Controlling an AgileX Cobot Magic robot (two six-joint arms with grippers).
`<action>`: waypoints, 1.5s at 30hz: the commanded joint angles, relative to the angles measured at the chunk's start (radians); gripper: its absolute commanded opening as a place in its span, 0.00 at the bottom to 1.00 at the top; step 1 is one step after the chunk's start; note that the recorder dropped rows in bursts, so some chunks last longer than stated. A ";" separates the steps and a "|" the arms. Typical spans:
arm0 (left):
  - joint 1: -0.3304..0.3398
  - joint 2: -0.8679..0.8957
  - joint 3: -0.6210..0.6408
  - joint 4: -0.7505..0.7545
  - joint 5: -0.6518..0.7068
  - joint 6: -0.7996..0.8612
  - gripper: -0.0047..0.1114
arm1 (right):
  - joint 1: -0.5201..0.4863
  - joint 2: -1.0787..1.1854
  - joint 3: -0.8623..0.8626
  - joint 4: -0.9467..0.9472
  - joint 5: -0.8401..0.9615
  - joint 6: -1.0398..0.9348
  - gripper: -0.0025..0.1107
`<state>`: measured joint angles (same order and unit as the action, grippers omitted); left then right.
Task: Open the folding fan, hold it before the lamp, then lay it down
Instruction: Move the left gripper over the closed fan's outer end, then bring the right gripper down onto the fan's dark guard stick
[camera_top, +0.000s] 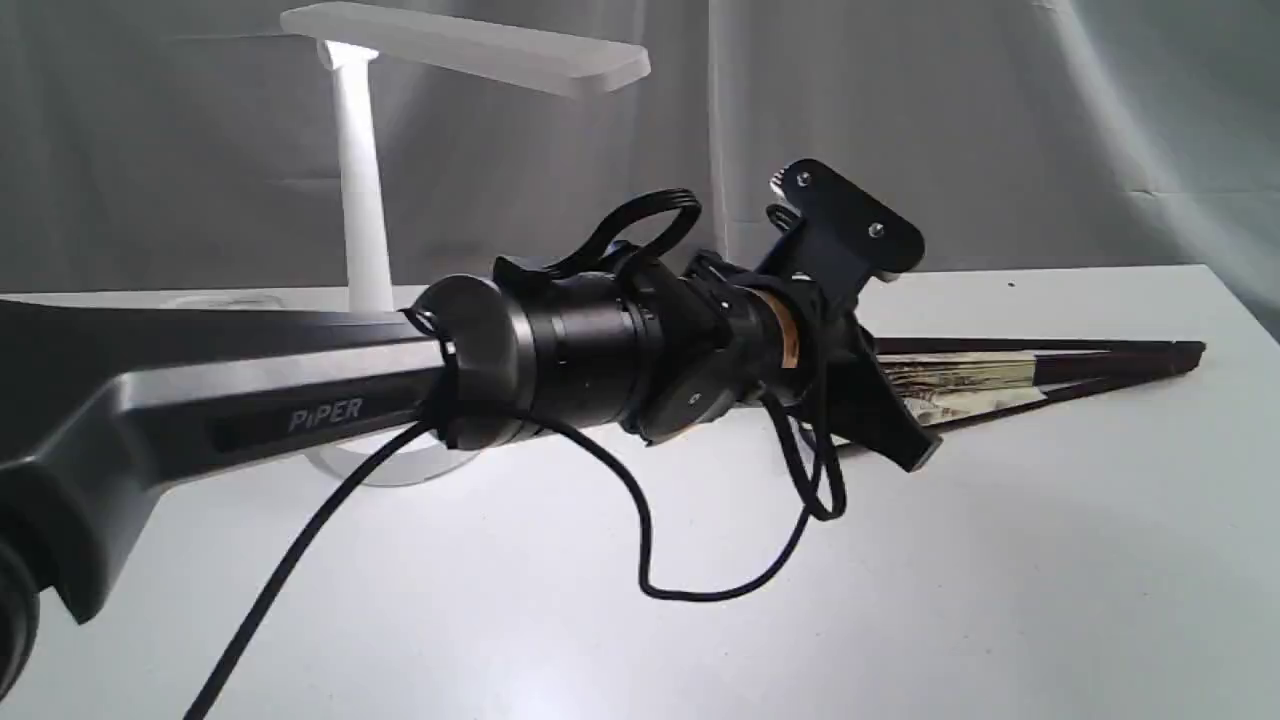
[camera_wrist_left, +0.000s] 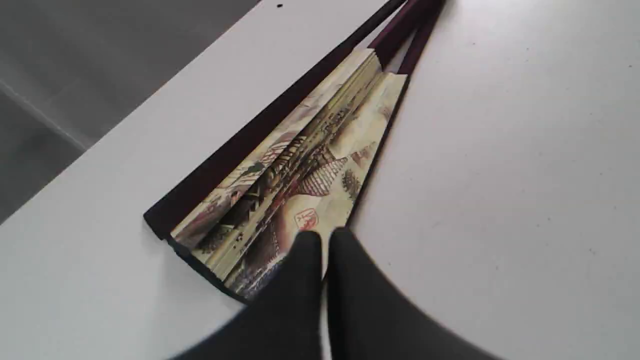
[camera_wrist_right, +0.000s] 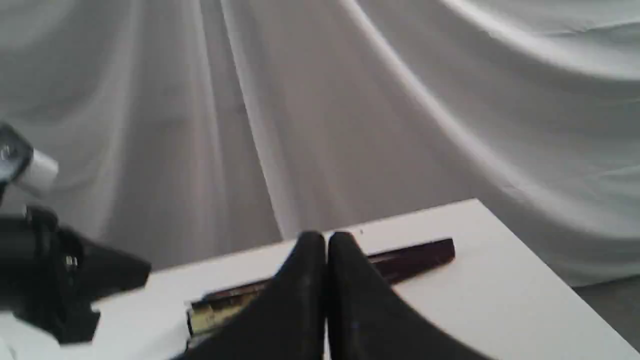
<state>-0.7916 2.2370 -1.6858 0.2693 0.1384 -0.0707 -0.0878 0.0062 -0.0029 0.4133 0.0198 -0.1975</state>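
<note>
Fan (camera_top: 960, 385) is lying flat on the white table (camera_top: 1000, 560), over on the right side, only cracked open into a skinny wedge. Its dark ribs run out to the right and the painted paper end points left. You can see a few cream pleats with little houses and a red stamp in the left wrist view (camera_wrist_left: 300, 165).

The left arm reaches in from the left, black cable (camera_top: 640, 540) dangling under it. The left gripper (camera_top: 915, 452) is up in the air near the wide paper end of the fan. From its own camera (camera_wrist_left: 326, 237) the two fingers look pressed together with nothing between them, tips at the fan's edge.

The right gripper (camera_wrist_right: 326, 237) is pressed together too, holding nothing, up above the table with the fan (camera_wrist_right: 410, 252) lying beyond it.

The lamp (camera_top: 360, 180) stands far left, behind the arm, well apart from the fan.
</note>
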 joint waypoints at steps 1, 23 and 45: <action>0.011 -0.002 -0.005 0.002 0.083 -0.004 0.04 | -0.001 -0.001 0.003 0.122 -0.065 -0.004 0.02; 0.013 -0.109 0.136 -0.002 0.049 0.019 0.04 | -0.001 0.788 -0.360 -0.020 -0.149 -0.033 0.02; 0.013 -0.121 0.136 0.032 0.101 0.022 0.04 | 0.078 1.878 -1.544 -0.302 0.595 -0.335 0.02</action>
<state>-0.7797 2.1257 -1.5536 0.2984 0.2413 -0.0456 -0.0129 1.8449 -1.4786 0.0683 0.5320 -0.4571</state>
